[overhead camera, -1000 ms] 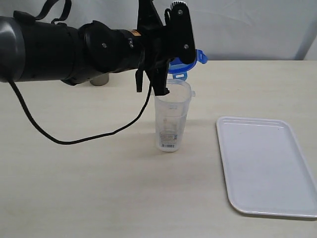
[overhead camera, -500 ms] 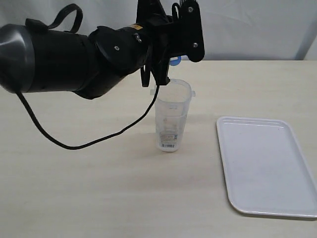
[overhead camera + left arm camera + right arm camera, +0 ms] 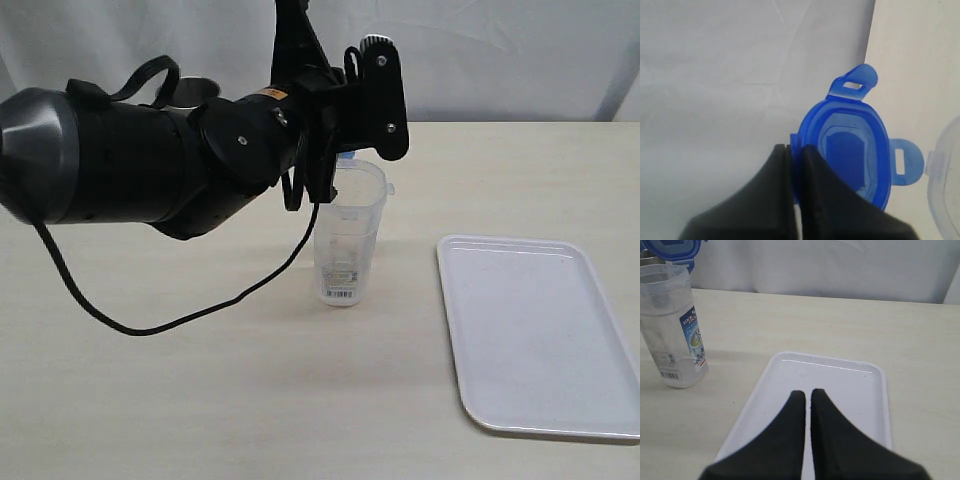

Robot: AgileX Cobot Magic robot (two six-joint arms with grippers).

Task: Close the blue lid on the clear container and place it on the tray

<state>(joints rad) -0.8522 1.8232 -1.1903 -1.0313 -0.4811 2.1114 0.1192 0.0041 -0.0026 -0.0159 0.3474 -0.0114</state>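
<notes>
Status: task at an early stage; only the first steps are complete.

- Your left gripper (image 3: 792,150) is clamped on the edge of the blue lid (image 3: 850,150), with the jaws pinched nearly together on its rim. In the left wrist view, 2 of the lid's flaps stick outward, unlatched.
- The clear container (image 3: 348,240) stands upright on the surface (image 3: 200,400), well apart from the white tray (image 3: 540,330) on the right of the exterior view.
- In the exterior view the left arm hides nearly all of the lid; only a sliver of blue shows by the container's mouth. The right wrist view puts the lid (image 3: 672,249) just over the container (image 3: 672,325) at its rim. You cannot tell from these pictures whether the lid touches the rim, and it does not look pressed home.
- Your right gripper (image 3: 807,392) is closed with nothing in it, and it hovers in front of the tray (image 3: 830,360), which carries nothing.

Done: the lid is gripped and brought to the mouth.

Left, by my judgement:
1. Centre and seat the lid.
2. Snap the flaps down.
3. Grip the closed container and carry it across.
4. Set it upright on the tray.

Risk: the container is tall and narrow, so an off-centre push could tip it.
</notes>
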